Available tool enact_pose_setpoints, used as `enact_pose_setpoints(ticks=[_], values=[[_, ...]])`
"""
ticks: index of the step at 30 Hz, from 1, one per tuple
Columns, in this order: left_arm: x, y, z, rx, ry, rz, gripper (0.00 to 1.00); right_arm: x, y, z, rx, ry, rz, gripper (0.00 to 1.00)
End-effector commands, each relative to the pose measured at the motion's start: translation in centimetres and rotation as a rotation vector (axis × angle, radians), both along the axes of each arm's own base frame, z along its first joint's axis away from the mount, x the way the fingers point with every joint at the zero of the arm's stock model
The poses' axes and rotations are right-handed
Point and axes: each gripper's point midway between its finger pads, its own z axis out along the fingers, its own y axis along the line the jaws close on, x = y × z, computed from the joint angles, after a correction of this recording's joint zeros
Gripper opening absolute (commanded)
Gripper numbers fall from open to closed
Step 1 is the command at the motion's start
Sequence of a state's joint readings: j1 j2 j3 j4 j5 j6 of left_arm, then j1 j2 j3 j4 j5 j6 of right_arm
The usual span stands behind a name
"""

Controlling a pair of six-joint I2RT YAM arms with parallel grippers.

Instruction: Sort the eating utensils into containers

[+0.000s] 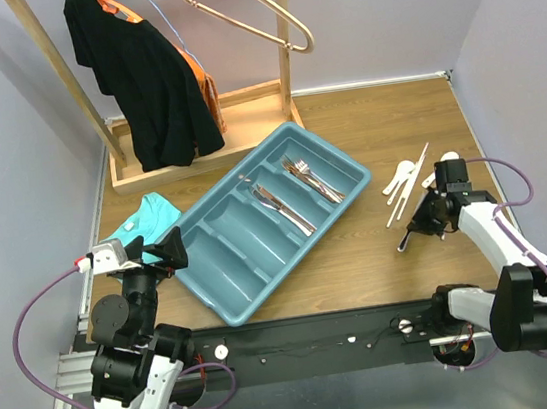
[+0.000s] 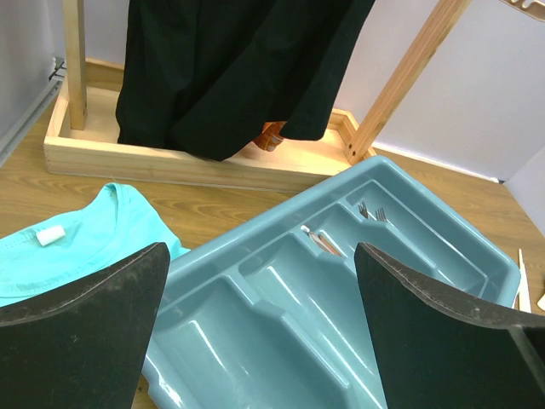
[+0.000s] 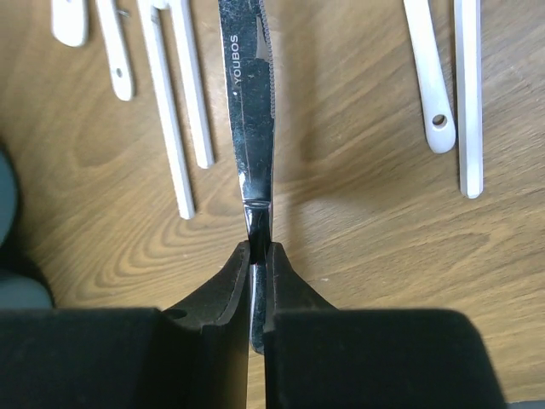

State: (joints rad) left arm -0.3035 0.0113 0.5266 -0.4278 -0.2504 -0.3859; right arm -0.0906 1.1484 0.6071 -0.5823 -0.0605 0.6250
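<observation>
Right gripper [image 3: 258, 256] clenched on silver knife [image 3: 251, 111] handle, right of teal tray [image 1: 230, 316], among white spoons [image 3: 426, 77] and chopsticks [image 3: 169, 128]; left gripper [image 2: 260, 290] released, at tray's near-left end.

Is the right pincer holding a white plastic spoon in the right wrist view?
No, the right pincer is shut on a silver knife, while a white spoon lies free on the table.

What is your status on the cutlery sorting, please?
Right gripper shut on knife. Left gripper open near tray. Spoons, chopsticks unsorted. Nothing seen blocking.
</observation>
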Motion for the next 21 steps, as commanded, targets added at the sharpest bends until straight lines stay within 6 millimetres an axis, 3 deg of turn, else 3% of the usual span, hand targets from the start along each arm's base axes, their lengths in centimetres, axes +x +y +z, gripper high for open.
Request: enact_pose_setpoints(ticks=[1,5,11,14,16,17,19,21], values=[[-0.9,0.1,1.2,-0.008,-0.065,-0.010,0.99,1.3,0.1,2.5,-0.043,-0.070,0.054,0.01],[-0.9,0.1,1.1,-0.007,-0.062,-0.012,0.99,3.0,0.9,4.9,-0.098,-0.153,0.156,0.01],[-0.7,0.0,1.0,-0.005,-0.055,-0.013,0.99,6.6,4.4,10.8,-0.150,-0.327,0.311,0.01],[-0.7,0.0,1.0,-0.005,-0.055,-0.013,0.99,8.4,7.4,13.6,-0.158,-0.407,0.419,0.01],[-0.7,0.0,1.0,-0.004,-0.052,-0.012,0.99,8.8,10.5,13.8,-0.156,-0.416,0.532,0.01],[-0.6,0.0,0.9,-0.003,-0.049,-0.012,0.99,9.4,12.0,15.2,-0.149,-0.452,0.566,0.01],[-0.6,0.0,0.9,-0.002,-0.048,-0.012,0.99,9.5,16.0,14.6,-0.136,-0.446,0.682,0.01],[-0.6,0.0,0.8,-0.002,-0.045,-0.012,0.99,9.3,19.8,15.2,-0.127,-0.471,0.775,0.01]])
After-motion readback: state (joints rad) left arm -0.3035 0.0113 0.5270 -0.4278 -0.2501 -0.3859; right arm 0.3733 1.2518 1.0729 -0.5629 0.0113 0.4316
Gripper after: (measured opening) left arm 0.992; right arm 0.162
